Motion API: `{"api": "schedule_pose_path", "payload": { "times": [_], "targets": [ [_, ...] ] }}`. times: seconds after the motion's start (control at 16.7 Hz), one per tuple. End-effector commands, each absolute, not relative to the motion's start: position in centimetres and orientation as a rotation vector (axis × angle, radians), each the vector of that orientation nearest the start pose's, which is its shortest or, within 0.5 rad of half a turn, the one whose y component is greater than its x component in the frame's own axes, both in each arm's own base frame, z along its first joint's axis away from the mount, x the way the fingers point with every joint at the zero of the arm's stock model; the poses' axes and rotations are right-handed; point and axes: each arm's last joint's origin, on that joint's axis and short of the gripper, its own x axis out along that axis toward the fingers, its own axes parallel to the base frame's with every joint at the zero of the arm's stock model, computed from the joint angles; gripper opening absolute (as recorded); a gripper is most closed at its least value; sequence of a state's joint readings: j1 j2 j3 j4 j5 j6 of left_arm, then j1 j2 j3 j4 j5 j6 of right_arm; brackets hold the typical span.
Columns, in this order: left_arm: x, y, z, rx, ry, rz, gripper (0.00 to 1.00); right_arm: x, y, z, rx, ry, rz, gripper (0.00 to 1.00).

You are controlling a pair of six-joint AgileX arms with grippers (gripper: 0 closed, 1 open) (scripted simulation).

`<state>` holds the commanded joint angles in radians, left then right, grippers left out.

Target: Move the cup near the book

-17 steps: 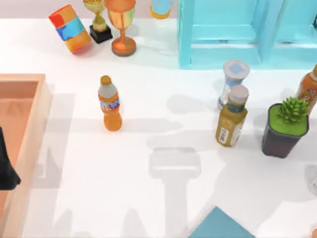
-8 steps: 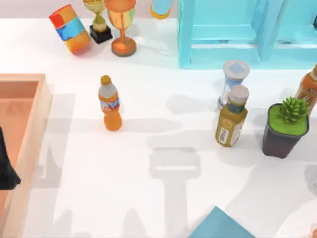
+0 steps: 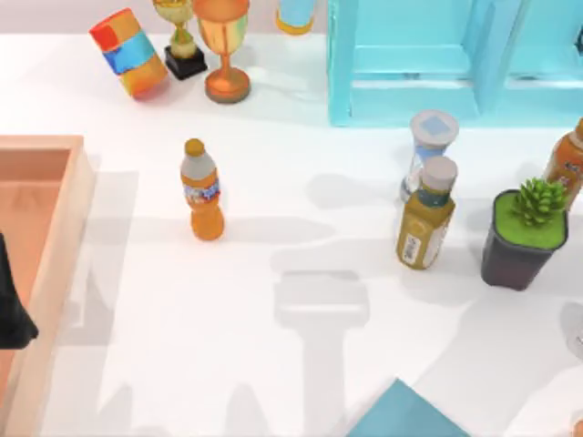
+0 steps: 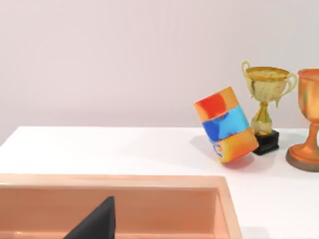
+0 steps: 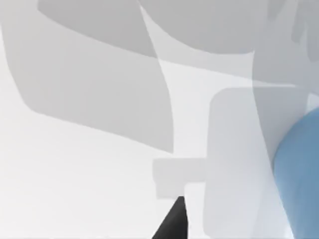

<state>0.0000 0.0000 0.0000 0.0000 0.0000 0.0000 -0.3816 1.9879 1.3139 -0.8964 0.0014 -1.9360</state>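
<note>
Teal-blue book (image 3: pixel 404 417); sky-blue cup (image 5: pixel 299 174); red-blue-orange striped cylinder (image 3: pixel 129 52).

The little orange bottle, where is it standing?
In the top view the orange bottle stands upright left of the table's middle, between the wooden tray at the left edge and the yellow bottle.

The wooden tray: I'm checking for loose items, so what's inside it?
Inside the wooden tray, a dark part of the left gripper hangs over bare floor; anything beneath it is hidden.

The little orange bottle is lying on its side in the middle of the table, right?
Not quite. The orange bottle is left of the table's middle, and it is standing upright with its cap on top, not lying down. The top view shows it.
</note>
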Motion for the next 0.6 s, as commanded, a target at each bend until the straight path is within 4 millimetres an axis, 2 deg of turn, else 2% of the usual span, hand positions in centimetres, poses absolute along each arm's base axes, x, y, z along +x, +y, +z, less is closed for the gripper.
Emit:
{"api": "schedule_pose_path", "payload": {
  "times": [0.3, 0.6],
  "targets": [
    [10.57, -0.12, 16.0, 0.0, 0.0, 0.0, 1.0, 33.67, -13.21, 13.6, -1.202, 1.214, 1.202, 0.02],
    [10.57, -0.12, 16.0, 0.0, 0.0, 0.0, 1.0, 33.67, -13.21, 13.6, -1.202, 1.214, 1.202, 0.0]
  ]
}}
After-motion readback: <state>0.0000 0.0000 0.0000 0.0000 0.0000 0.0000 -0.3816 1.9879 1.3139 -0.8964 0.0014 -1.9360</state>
